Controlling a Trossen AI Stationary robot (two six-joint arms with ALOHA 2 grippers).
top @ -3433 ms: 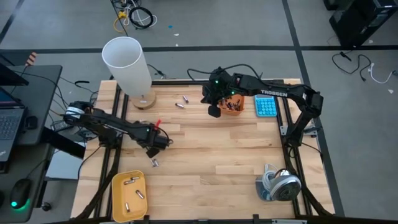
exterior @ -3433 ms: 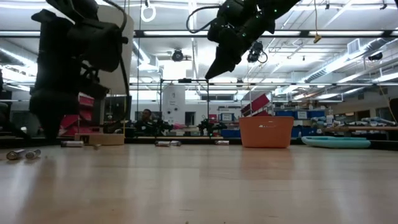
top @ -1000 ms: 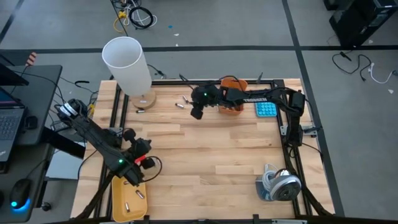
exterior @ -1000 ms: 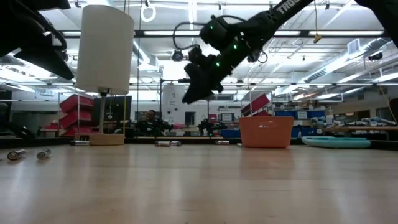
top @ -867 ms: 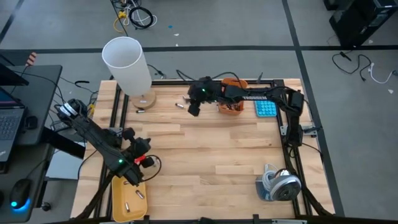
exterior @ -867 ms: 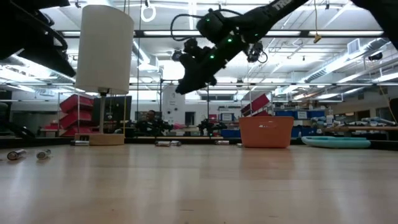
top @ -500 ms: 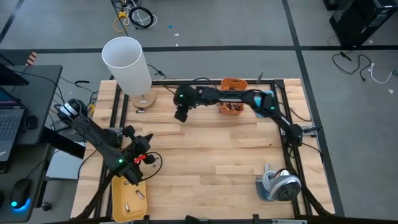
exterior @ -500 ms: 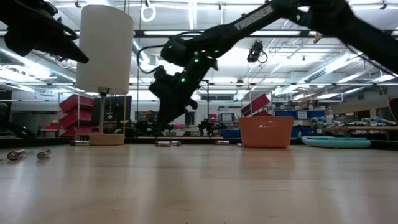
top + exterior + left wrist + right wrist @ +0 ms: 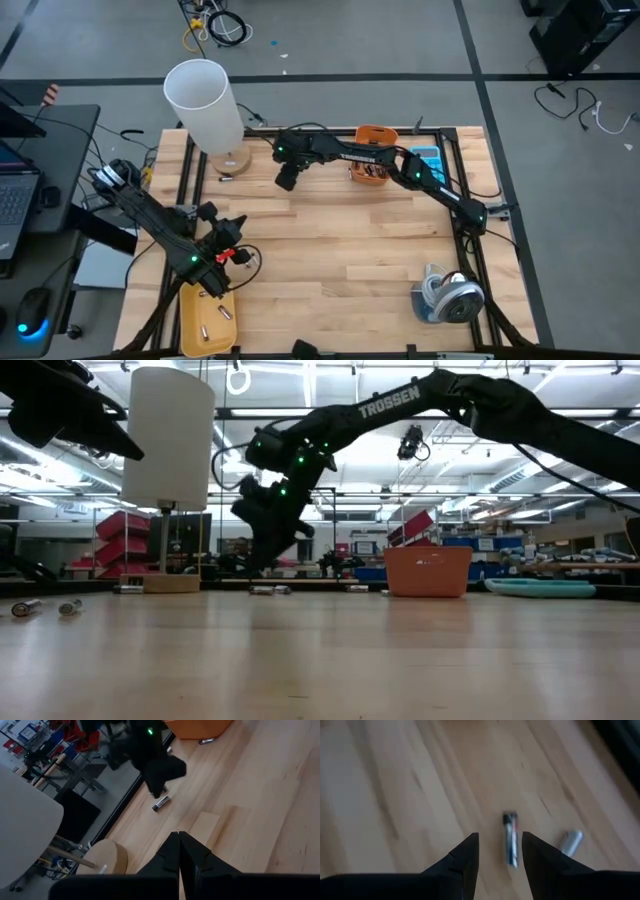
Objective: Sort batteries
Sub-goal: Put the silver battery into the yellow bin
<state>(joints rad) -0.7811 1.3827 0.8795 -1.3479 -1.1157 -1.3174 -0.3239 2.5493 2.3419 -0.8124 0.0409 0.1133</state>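
- Left gripper (image 9: pixel 212 283), fingers pressed together on nothing, hangs high, beyond the yellow tray (image 9: pixel 190 318), which holds a few batteries (image 9: pixel 222 313).
- White cylinder (image 9: pixel 205 105) stands at the bench's (image 9: pixel 350 250) far left.
- Right gripper (image 9: pixel 285 181), fingers apart, hovers over a dark battery (image 9: pixel 510 838); a silvery battery (image 9: pixel 570 841) lies beside it.
- Orange bin (image 9: pixel 373 158) sits farther right.

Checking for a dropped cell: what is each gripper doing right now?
Left gripper: shut, nothing visible between its fingers.
Right gripper: open, empty, above a small dark cylindrical battery.
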